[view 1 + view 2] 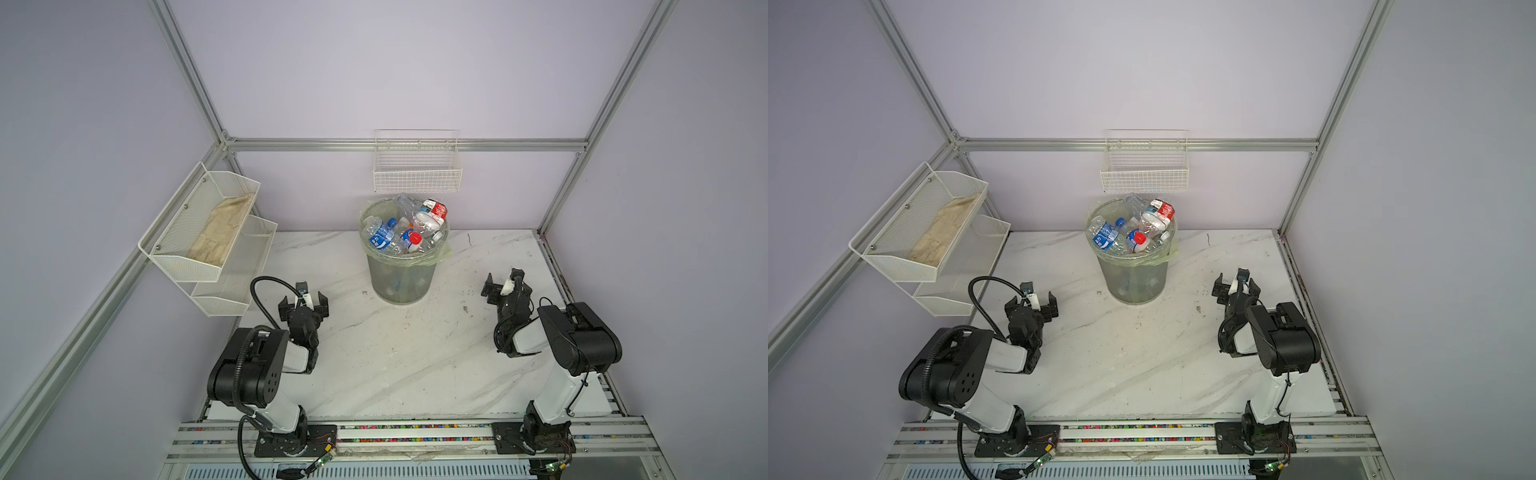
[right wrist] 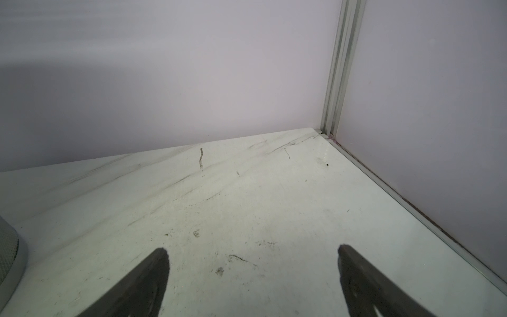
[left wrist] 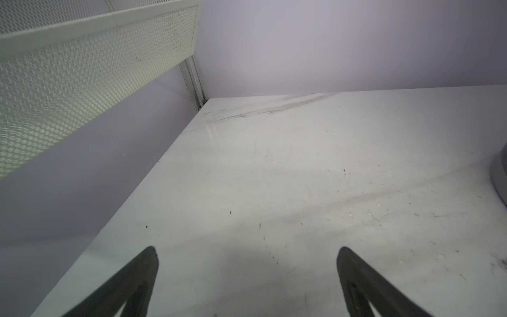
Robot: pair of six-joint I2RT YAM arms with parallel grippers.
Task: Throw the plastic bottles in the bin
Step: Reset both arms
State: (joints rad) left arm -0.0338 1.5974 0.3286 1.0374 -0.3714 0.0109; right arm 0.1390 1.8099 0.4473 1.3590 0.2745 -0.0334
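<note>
grey bin (image 1: 401,278) heaped with plastic bottles (image 1: 380,237), beige cloth (image 1: 222,232) in mesh shelf (image 1: 187,268), left hand (image 1: 303,304) and right hand (image 1: 505,286) spread wide

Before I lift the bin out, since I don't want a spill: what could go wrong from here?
1. The plastic bottles are heaped above the rim of the bin; the red-labelled bottle on top could roll off at a jolt.
2. The left tool and right tool stand open and empty either side of the bin; an inward sweep could tip it.
</note>
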